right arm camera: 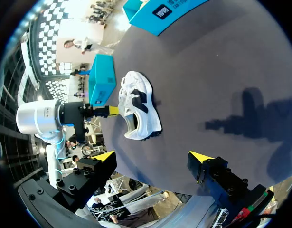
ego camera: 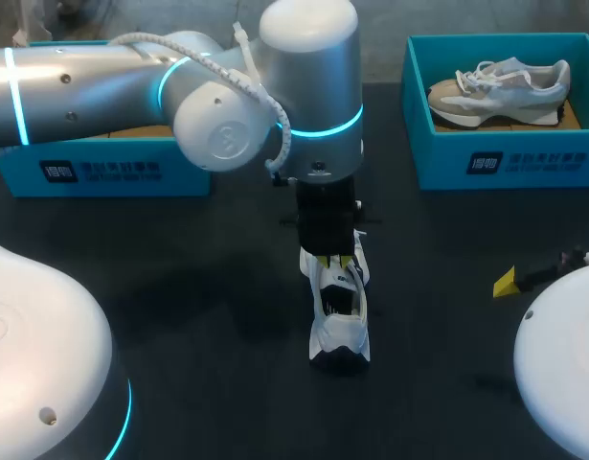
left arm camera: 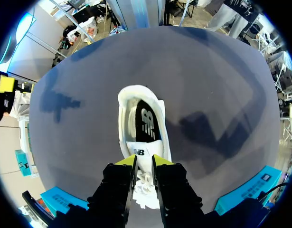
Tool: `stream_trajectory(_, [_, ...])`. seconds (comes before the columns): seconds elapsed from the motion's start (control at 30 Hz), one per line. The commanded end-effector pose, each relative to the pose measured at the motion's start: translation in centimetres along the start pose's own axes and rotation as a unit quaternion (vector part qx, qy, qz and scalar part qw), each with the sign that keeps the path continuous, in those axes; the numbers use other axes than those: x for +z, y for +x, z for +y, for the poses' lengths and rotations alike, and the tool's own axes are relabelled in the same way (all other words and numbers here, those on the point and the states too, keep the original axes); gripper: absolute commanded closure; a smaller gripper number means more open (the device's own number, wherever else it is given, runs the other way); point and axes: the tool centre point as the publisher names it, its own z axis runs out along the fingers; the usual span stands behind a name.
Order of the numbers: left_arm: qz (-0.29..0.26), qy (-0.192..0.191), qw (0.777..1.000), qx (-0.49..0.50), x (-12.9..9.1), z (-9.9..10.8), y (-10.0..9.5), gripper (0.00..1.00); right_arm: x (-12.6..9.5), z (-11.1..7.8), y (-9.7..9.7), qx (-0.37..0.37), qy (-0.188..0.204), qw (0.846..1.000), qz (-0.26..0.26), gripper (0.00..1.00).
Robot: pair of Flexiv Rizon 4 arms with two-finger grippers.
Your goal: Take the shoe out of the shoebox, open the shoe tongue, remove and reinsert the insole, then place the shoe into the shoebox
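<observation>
A white shoe (ego camera: 339, 321) stands on the dark table near the middle, heel toward me. My left gripper (ego camera: 338, 261) hangs over its front and is shut on the shoe tongue (left arm camera: 142, 153), which shows between the yellow fingertips (left arm camera: 127, 161). The black insole (left arm camera: 146, 121) lies inside the shoe. In the right wrist view the same shoe (right arm camera: 138, 110) lies well ahead of my right gripper (right arm camera: 153, 156). That gripper stands wide open and holds nothing. In the head view my right gripper (ego camera: 538, 273) is at the right, apart from the shoe.
A teal shoebox (ego camera: 505, 165) at the back right holds a second, grey-and-white shoe (ego camera: 500, 91). Another teal shoebox (ego camera: 102, 172) sits at the back left, partly behind my left arm (ego camera: 131, 77).
</observation>
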Motion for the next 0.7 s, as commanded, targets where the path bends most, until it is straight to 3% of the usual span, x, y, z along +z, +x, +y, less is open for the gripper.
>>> stream_trajectory(0.03, [0.002,-0.001,1.0,-0.002,-1.4,-0.7,0.6,0.77,-0.3,-0.7,0.1,0.001,-0.005,1.0,-0.002,0.0])
stream_trajectory(0.17, [0.004,0.005,1.0,-0.009,-2.0,-1.0,0.9,0.65,-0.3,-0.7,0.1,0.001,-0.005,1.0,-0.002,0.0])
stream_trajectory(0.2, [0.004,0.008,1.0,-0.011,-2.2,-1.1,1.0,0.55,-0.3,-0.7,0.1,0.001,-0.005,1.0,-0.002,0.0])
stream_trajectory(0.27, [0.006,0.017,1.0,-0.02,-2.6,-1.2,1.2,0.11,-0.3,-0.7,0.1,0.001,-0.005,1.0,-0.002,0.0])
stream_trajectory(0.3, [0.013,0.021,0.999,-0.026,-2.8,-1.3,1.3,0.0,-0.3,-0.7,0.1,0.001,-0.005,1.0,-0.002,0.0])
stream_trajectory(0.5, [0.032,0.056,0.995,-0.077,-4.4,-2.9,1.9,0.0,-0.3,-0.7,0.1,0.001,-0.005,1.0,-0.002,0.0])
stream_trajectory(0.7, [0.051,0.056,0.984,-0.164,-5.4,-4.0,2.6,0.0,-0.3,-0.7,0.1,0.001,-0.005,1.0,-0.002,0.0])
